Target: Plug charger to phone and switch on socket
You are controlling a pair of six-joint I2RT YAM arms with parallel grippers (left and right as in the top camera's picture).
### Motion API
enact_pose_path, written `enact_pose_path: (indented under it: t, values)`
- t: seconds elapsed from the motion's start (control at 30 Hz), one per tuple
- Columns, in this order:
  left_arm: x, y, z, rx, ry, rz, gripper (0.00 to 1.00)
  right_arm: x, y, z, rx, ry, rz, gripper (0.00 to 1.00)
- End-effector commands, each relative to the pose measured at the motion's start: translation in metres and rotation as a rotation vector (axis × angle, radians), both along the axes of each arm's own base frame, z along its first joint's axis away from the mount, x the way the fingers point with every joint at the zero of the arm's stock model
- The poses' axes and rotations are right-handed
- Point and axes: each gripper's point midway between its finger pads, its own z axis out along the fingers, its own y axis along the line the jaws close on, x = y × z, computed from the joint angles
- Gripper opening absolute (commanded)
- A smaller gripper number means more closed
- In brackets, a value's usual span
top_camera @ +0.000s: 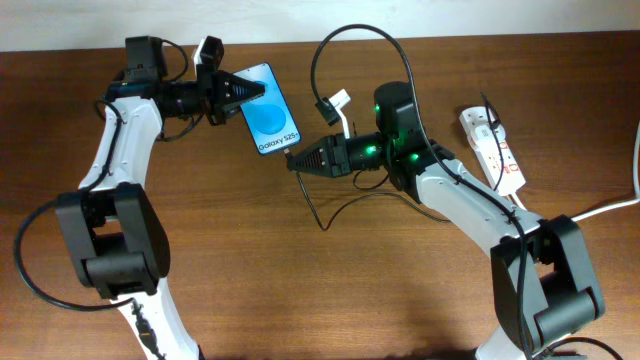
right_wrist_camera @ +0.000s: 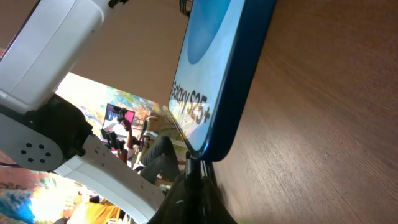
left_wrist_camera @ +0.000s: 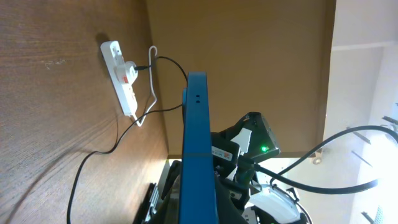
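The phone (top_camera: 268, 112) has a bright blue screen and is held tilted above the wooden table. My left gripper (top_camera: 232, 95) is shut on its upper end. In the left wrist view the phone (left_wrist_camera: 198, 137) shows edge-on between the dark fingers (left_wrist_camera: 227, 196). My right gripper (top_camera: 296, 160) is shut on the charger's black plug tip (right_wrist_camera: 189, 164), which meets the lower end of the phone (right_wrist_camera: 217, 74). The thin black charger cable (top_camera: 322, 215) loops over the table behind it. The white socket (top_camera: 493, 150) lies at the far right, away from both grippers.
A thick white cord (top_camera: 612, 207) runs off the right edge. The black cable arches high behind the right arm and runs to the wrist camera on its white mount (top_camera: 338, 102). In the left wrist view the socket (left_wrist_camera: 121, 78) has a plug in it.
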Motion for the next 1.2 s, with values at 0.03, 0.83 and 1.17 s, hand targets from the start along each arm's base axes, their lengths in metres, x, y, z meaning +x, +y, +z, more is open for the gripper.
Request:
enact_pose_path:
  t: [0.03, 0.83, 1.17]
  values:
    - [-0.0068, -0.0091, 0.0123, -0.043, -0.016, -0.046, 0.0, 0.0018, -0.0011, -0.0031, -0.004, -0.001, -0.009, 0.04]
    - [-0.0037, -0.0088, 0.0143, -0.038, -0.069, -0.047, 0.0, 0.0059, -0.01, -0.0013, 0.0, 0.095, -0.026, 0.04]
    - [-0.0029, -0.0087, 0.015, -0.039, -0.06, -0.046, 0.0, 0.0, -0.0094, -0.0046, 0.008, 0.149, 0.013, 0.04]
